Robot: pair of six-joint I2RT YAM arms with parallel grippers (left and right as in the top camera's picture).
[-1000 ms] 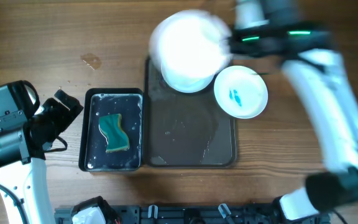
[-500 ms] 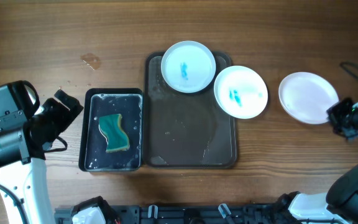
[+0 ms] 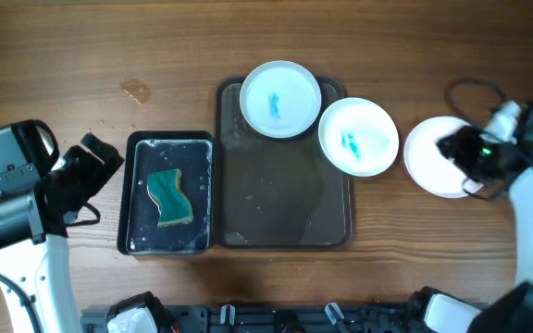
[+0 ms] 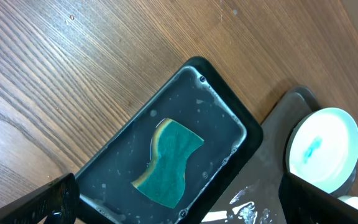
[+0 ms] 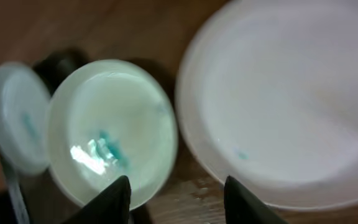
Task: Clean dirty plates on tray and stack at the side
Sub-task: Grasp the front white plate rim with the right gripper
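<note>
Two jaws of the right gripper [image 5: 176, 202] are seen parted at the lower edge of the right wrist view, and nothing is clamped between them. Just beyond them a plain white plate [image 5: 278, 106] fills the upper right of that view, marked only by a tiny teal speck near its lower rim. In the overhead view this plate [image 3: 424, 162] is set on the wooden table [image 3: 81, 55] at the right of the frame, partly covered by the right gripper [image 3: 456, 148]. Close to its left, a smeared plate [image 3: 358, 136] is laid across the right rim of the brown-grey tray [image 3: 285, 213]. A third plate [image 3: 280, 99], also streaked with teal, is placed in the tray's upper end, its edge touching the smeared one.

The left gripper [image 3: 100, 157] is held wide, with nothing between its jaws, at the left of the frame. Beside it a black tray [image 3: 128, 194] is seen, wet inside, with a green sponge [image 3: 171, 196] lying in it.
</note>
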